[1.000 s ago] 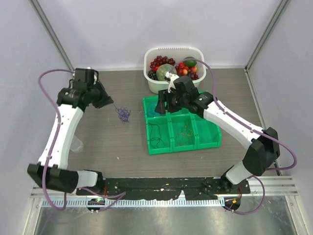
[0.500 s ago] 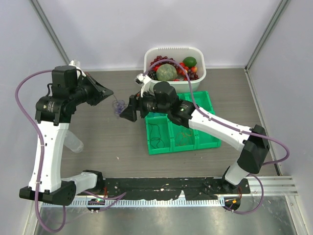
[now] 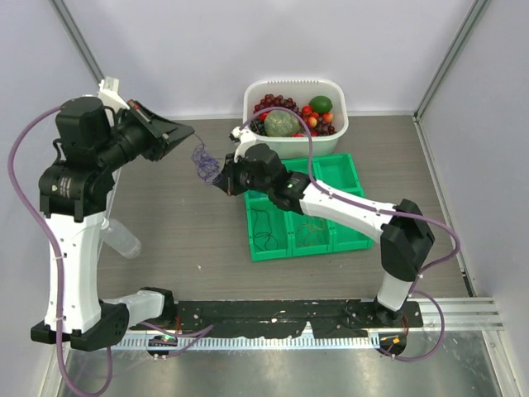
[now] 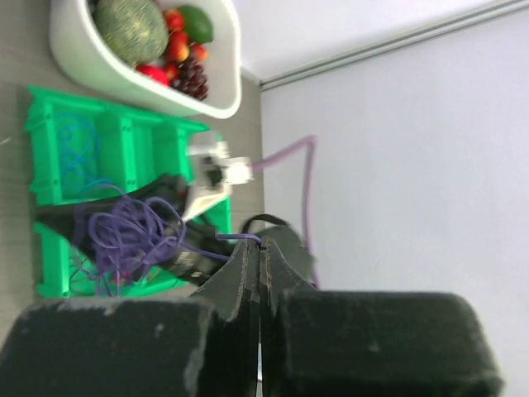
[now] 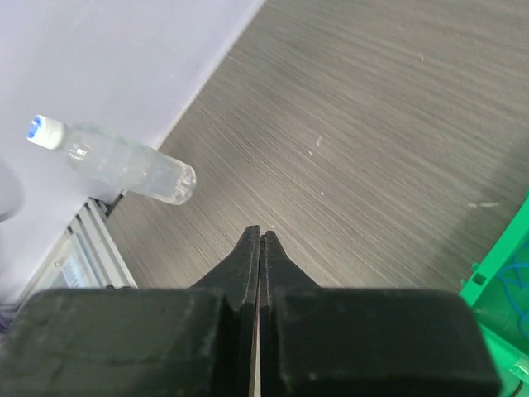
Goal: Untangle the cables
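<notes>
A purple cable (image 3: 202, 160) hangs as a loose tangle above the table, and my left gripper (image 3: 188, 132) is shut on one strand of it. In the left wrist view the strand runs from the tangle (image 4: 124, 236) into the closed tips of the left gripper (image 4: 259, 241). My right gripper (image 3: 216, 182) is shut just right of and below the tangle. In its own view the right gripper (image 5: 260, 234) shows no cord between its tips. A black cable (image 3: 263, 225) and an orange cable (image 3: 310, 227) lie in the green bin (image 3: 331, 248). A teal cable (image 4: 70, 153) lies in a back compartment.
A white tub (image 3: 248, 132) of fruit stands behind the green bin. A clear plastic bottle (image 3: 122, 241) lies on the table at the left, also seen from the right wrist as the bottle (image 5: 124, 164). Grey walls enclose the table.
My left arm has risen and lifted the purple cable off the table. My right arm swung left from the green bin to the tangle, and its gripper went from open to shut.
</notes>
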### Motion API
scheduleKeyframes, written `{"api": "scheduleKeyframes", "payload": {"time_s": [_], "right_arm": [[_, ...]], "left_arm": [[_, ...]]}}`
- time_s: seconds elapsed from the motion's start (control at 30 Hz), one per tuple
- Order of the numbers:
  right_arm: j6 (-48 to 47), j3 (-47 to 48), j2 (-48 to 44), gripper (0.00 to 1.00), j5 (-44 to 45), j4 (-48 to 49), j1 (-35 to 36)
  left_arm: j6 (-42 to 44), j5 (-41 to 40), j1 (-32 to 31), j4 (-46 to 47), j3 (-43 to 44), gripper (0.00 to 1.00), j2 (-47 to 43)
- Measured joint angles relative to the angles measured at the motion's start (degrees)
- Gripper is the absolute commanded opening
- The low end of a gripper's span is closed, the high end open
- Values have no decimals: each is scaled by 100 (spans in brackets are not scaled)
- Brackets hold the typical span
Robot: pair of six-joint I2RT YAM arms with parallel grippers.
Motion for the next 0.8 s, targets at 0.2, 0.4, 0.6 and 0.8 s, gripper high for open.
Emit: {"api": "scheduleKeyframes", "payload": {"time_s": [0.2,0.4,0.6,0.8], "right_arm": [[17,-238,256,19,-63,-103,7],[-363,-393,-4,46,-219,-490,-2],[-584,-468,-625,64,-501,-610,-33],[-601,28,-774,72,-529,-568,-33]], "left_arm": [[107,-72,0,79,667,0,4],[197,-177,0,33,621,0,-4],[225,-278,0,-9,400,0,-7],[216,-354,0,-13,157,0,-17]]}}
